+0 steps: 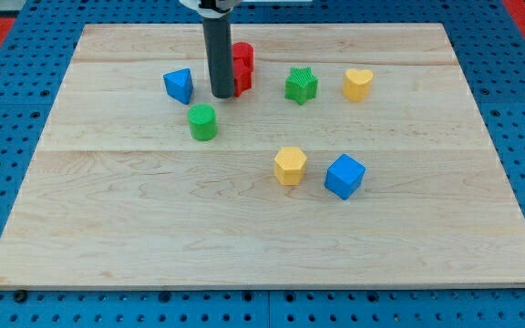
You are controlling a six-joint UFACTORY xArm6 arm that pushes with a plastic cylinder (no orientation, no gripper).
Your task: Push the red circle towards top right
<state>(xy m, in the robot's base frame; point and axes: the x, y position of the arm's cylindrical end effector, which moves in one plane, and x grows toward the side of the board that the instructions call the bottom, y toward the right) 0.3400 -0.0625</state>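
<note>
Red blocks point(242, 68) sit near the view's top, left of centre, partly hidden behind the rod; their shapes cannot be made out. My tip point(221, 95) rests on the board right at their left side, touching or nearly touching them. A blue block point(180, 86) lies just left of the tip. A green circle point(202, 121) lies just below the tip.
A green star point(301, 85) and a yellow heart point(357, 84) lie to the right of the red blocks. A yellow hexagon point(290, 166) and a blue cube point(344, 176) sit lower, right of centre. The wooden board point(153, 237) ends on a blue pegboard.
</note>
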